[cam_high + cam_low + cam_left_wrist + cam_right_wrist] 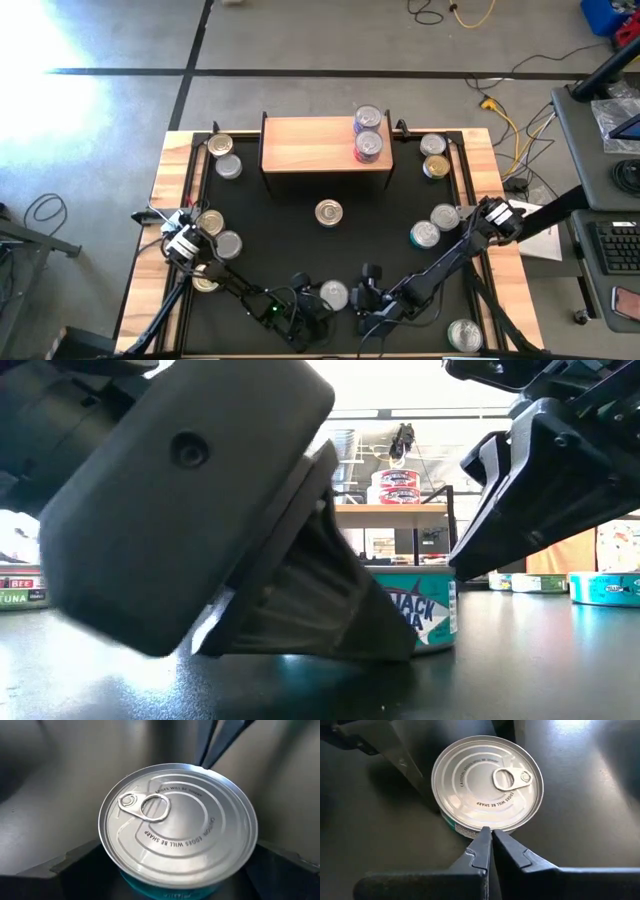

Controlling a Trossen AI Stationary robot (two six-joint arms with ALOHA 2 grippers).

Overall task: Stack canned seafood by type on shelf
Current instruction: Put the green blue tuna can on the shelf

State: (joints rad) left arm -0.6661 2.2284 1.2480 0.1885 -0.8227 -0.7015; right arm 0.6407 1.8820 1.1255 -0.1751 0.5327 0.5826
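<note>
High view has both arms converging on one teal-labelled tin (333, 294) at the near edge of the black table (300, 230): the left gripper (305, 297) straddles it with jaws spread wide, not clamped yet, while the right gripper (362, 295) sits pinched shut with its tips touching the tin's rim, probably steadying or nudging it for the grab. I count two red-labelled tins (368, 133) already stacked on the shelf (325, 145) and roughly eleven more loose around the table.
</note>
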